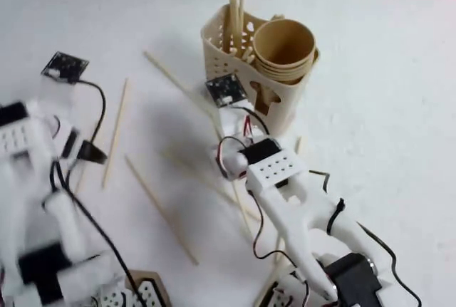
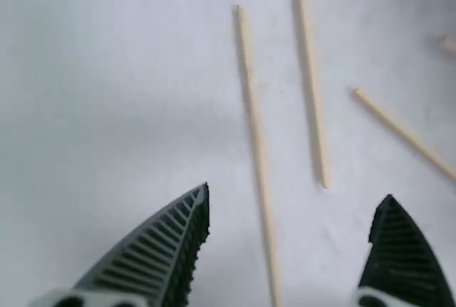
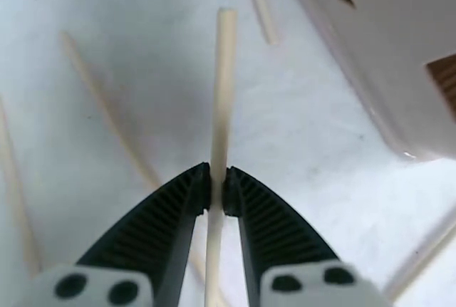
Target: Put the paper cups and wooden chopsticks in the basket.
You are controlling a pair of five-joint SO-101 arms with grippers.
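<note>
A cream basket [image 1: 281, 104] stands at the back middle of the table, holding stacked paper cups [image 1: 285, 49] and a few upright chopsticks [image 1: 234, 15]. My right gripper [image 3: 218, 172] is shut on a wooden chopstick [image 3: 223, 72] that points forward, just above the table beside the basket wall [image 3: 385, 50]. The right arm [image 1: 274, 168] sits in front of the basket. My left gripper [image 2: 296, 193] is open above the table, straddling a loose chopstick [image 2: 256, 157]. The left arm [image 1: 28, 150] is at the table's left.
Several loose chopsticks lie on the white table, among them one at the left [image 1: 116, 132] and one nearer the front [image 1: 160, 207]. Two more chopsticks [image 2: 310, 79] [image 2: 402, 132] lie beyond the left gripper. Cables [image 1: 96, 100] trail from both wrists.
</note>
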